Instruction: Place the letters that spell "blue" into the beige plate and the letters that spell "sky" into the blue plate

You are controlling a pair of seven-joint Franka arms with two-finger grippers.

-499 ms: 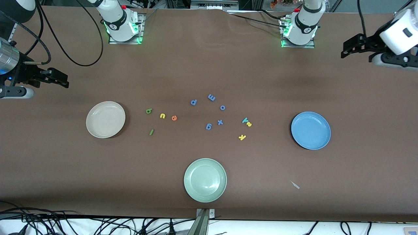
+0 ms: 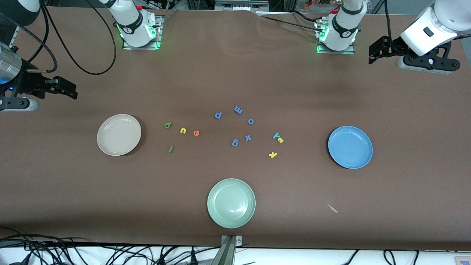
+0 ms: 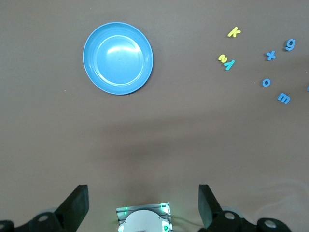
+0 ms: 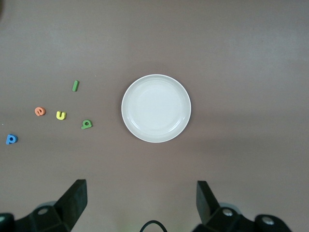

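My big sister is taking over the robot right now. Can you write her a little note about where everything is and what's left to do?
Left gripper: open, holding nothing, up over the table's left-arm end.
Right gripper: open, holding nothing, waiting over the right-arm end.
Beige plate and blue plate: no letters in either yet.
Green b, yellow u, orange e and green l lie on the table beside the beige plate.
Teal y touches yellow s; yellow k is slightly nearer the front camera.
Done: nothing. Left: all seven letters. Leave the blue letters and the green plate alone.
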